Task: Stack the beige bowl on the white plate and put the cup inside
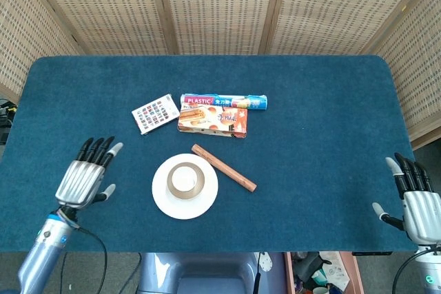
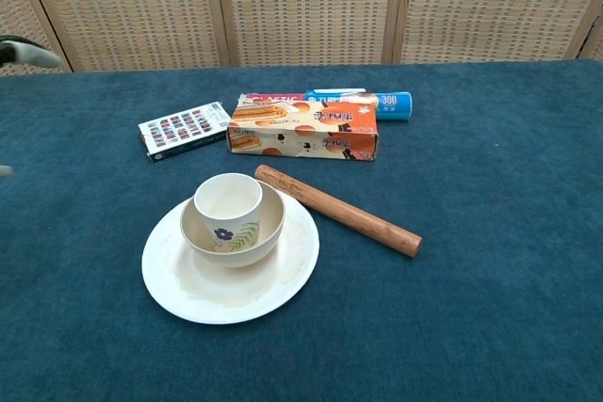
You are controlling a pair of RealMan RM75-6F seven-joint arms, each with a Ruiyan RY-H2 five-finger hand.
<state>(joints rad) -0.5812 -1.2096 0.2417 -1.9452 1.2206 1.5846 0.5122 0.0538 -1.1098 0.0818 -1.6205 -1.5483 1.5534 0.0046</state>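
The white plate [image 2: 188, 294] [image 1: 162, 201] lies near the table's front, left of centre. On it sits the beige bowl [image 2: 268, 228] [image 1: 198, 182], and the white cup [image 2: 227, 210] [image 1: 184, 178] with a flower print stands upright inside the bowl. My left hand [image 1: 86, 176] is open, fingers spread, well to the left of the plate and holding nothing; only two fingertips show at the chest view's left edge. At the front right corner my right hand [image 1: 414, 199] is open and empty.
A wooden rolling pin [image 2: 337, 210] [image 1: 223, 167] lies just right of the plate. Behind it are an orange biscuit box [image 2: 303, 130], a roll of plastic wrap [image 2: 372, 99] and a small patterned box [image 2: 184, 129]. Woven screens stand behind the table.
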